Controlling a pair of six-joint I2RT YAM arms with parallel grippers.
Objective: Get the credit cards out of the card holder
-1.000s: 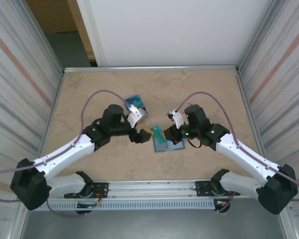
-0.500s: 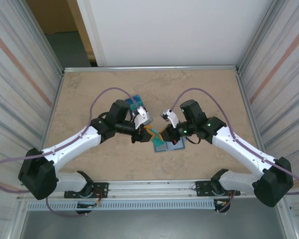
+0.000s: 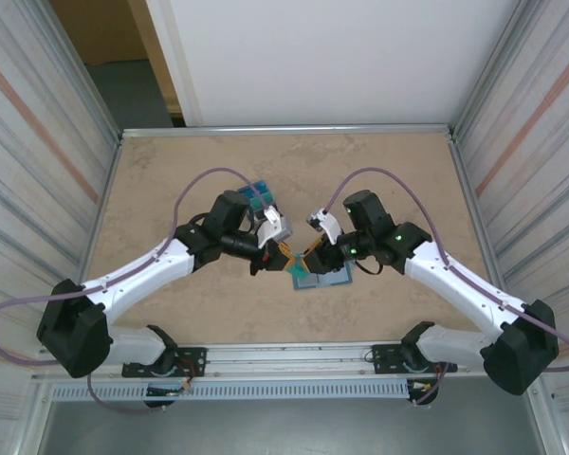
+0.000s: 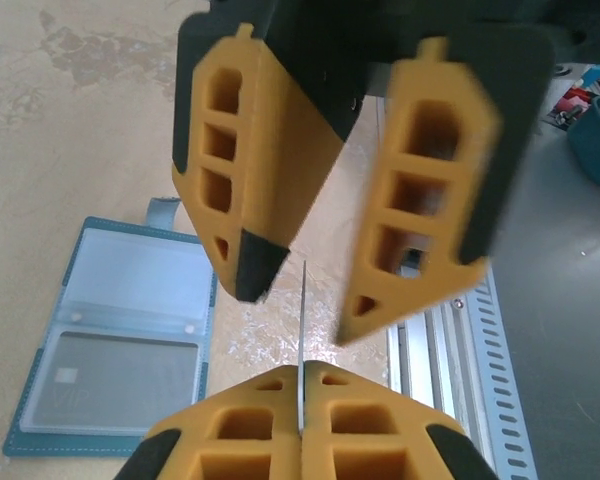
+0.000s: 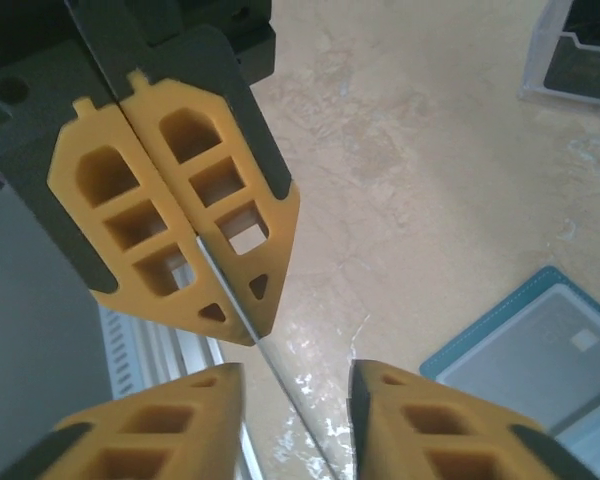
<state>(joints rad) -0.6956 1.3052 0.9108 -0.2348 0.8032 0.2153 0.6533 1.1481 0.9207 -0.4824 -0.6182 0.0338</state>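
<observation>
The left gripper [image 4: 302, 375] is clamping a thin credit card [image 4: 303, 320] edge-on, while the right gripper [image 5: 295, 375] is hanging with its fingers spread on either side of that card. The card holder [image 4: 120, 340] is lying open just beside them, towards the table's [image 3: 171, 171] near edge.

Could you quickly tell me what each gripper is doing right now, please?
Left gripper: closed on a credit card, gripped edge-on.
Right gripper: open, fingers either side of that card.
</observation>
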